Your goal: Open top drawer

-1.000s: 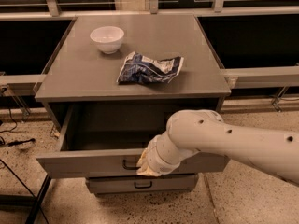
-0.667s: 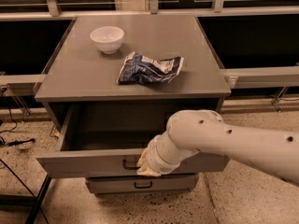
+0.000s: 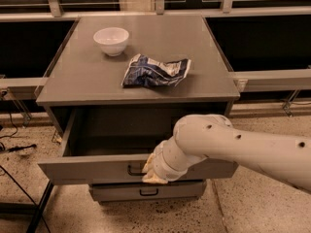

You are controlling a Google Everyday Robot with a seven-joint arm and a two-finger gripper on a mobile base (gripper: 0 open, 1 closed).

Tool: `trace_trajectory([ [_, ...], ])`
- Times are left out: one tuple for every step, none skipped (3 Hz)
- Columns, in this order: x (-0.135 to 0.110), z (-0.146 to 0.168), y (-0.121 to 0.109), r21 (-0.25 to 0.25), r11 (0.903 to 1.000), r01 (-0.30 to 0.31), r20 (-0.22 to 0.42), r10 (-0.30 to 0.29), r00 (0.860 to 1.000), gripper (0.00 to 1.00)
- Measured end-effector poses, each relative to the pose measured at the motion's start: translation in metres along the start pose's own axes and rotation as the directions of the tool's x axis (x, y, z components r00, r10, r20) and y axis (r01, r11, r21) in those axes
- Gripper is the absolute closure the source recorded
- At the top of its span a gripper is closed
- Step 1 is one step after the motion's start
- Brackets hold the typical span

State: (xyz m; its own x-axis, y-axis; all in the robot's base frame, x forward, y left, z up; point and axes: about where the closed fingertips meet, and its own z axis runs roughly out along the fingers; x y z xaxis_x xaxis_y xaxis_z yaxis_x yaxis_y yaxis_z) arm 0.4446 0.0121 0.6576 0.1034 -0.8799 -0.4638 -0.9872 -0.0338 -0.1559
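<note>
The top drawer (image 3: 92, 170) of the grey cabinet stands pulled out toward me, its dark inside showing. Its small black bar handle (image 3: 133, 170) shows partly at the centre of the front, with the right end hidden behind my wrist. My gripper (image 3: 151, 173) is at the drawer front, right at the handle, at the end of the white arm (image 3: 233, 147) that reaches in from the right. The fingers show at the left of the wrist.
A white bowl (image 3: 111, 41) and a crumpled blue chip bag (image 3: 154, 71) lie on the cabinet top (image 3: 194, 42). A lower drawer (image 3: 146, 191) with a like handle is closed below. Dark stand legs (image 3: 39, 210) are at the lower left on the speckled floor.
</note>
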Motion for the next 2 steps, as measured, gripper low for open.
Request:
trace_trajectory([
  [-0.0006,-0.0013,0.0023,0.02,0.9998,0.004,-0.003,-0.004,1.0,0.01],
  [-0.0006,-0.0031,0.0048,0.053,0.9986,0.01,-0.003,-0.01,1.0,0.0],
])
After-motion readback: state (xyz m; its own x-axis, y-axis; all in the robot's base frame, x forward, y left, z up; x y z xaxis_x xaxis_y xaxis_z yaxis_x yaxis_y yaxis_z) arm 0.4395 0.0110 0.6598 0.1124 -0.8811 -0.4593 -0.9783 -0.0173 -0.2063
